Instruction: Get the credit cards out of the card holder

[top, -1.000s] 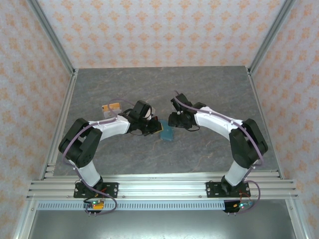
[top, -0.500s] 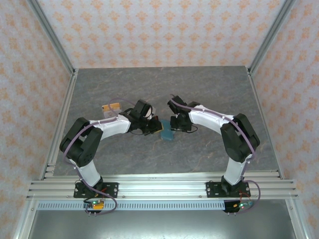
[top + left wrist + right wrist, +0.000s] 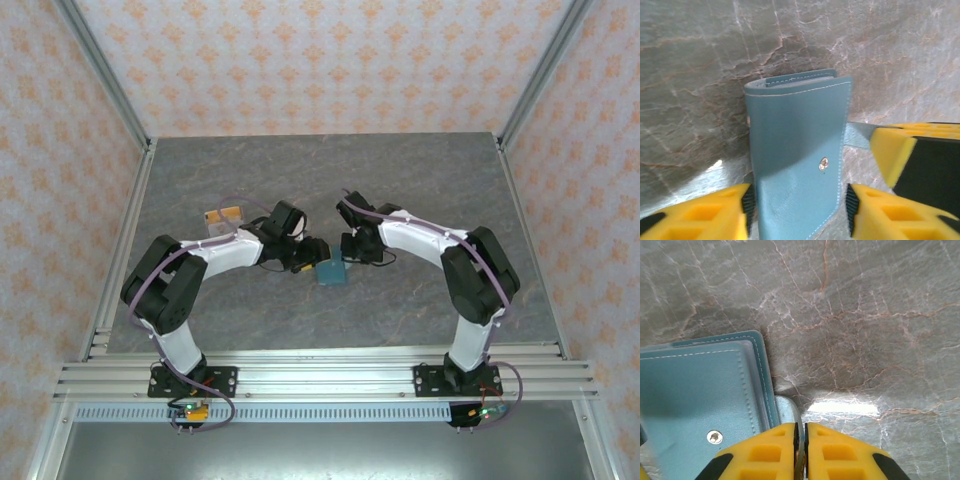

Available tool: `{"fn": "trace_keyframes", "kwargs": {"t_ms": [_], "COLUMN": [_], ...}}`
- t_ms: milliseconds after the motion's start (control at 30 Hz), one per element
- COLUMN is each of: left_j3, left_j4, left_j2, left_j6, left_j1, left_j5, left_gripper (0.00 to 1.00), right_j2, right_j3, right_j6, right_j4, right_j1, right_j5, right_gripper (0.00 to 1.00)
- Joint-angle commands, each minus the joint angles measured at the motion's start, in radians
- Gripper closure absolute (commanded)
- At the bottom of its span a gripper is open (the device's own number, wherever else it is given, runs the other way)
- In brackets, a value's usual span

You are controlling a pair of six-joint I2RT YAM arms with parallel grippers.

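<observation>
The teal card holder (image 3: 332, 272) lies folded on the table between both arms. In the left wrist view the card holder (image 3: 795, 150) stands between my left gripper's (image 3: 797, 212) yellow fingers, and both pads sit beside its side edges. My left gripper (image 3: 308, 259) is at its left side in the top view. My right gripper (image 3: 800, 440) is shut on the pale teal closing tab (image 3: 787, 411) that sticks out beside the card holder (image 3: 695, 395). My right gripper (image 3: 349, 252) is at its back right. An orange-tan credit card (image 3: 228, 213) lies on the table further left.
The grey marbled table (image 3: 420, 180) has open room behind and to the right of the arms. Metal frame rails (image 3: 120, 230) run along the left and right edges. A pale card-like piece (image 3: 209, 216) touches the orange-tan card.
My right gripper has closed at the card holder's right edge onto its tab. The card holder has shifted slightly toward the near side and lies flatter.
</observation>
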Motion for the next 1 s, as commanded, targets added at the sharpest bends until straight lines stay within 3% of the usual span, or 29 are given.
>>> {"fn": "trace_keyframes", "kwargs": {"t_ms": [0,100,267,300,333,600,833,967], "left_j3": [0.057,0.088,0.143,0.144,0.142,0.107,0.065,0.055], "left_j4": [-0.136,-0.218,-0.334,-0.342,-0.348,-0.366,-0.332,-0.321], "left_j2": [-0.053,-0.086,-0.147,-0.162,-0.178,-0.25,-0.281,-0.282], "left_j6": [0.054,0.082,0.106,0.104,0.102,0.1,0.075,0.075], "left_j1": [0.011,0.011,0.011,0.012,0.012,0.015,0.017,0.017], "left_j5": [-0.115,-0.207,-0.347,-0.367,-0.383,-0.442,-0.463,-0.451], "left_gripper": [0.38,0.27,0.18,0.12,0.0,0.0,0.01,0.03], "right_j2": [-0.114,-0.18,-0.208,-0.204,-0.198,-0.163,-0.18,-0.178], "right_j3": [-0.01,-0.016,-0.001,0.003,0.007,0.02,0.013,0.008], "right_j6": [-0.048,-0.084,-0.077,-0.071,-0.066,-0.056,-0.051,-0.053], "right_j4": [0.029,0.055,0.109,0.116,0.125,0.139,0.193,0.164], "right_j1": [-0.006,-0.006,0.003,0.007,0.011,0.017,0.017,0.018], "right_j5": [0.017,-0.03,-0.117,-0.126,-0.137,-0.175,-0.305,-0.248], "right_gripper": [0.89,0.89,0.88,0.88,0.88,0.88,0.88,0.88]}}
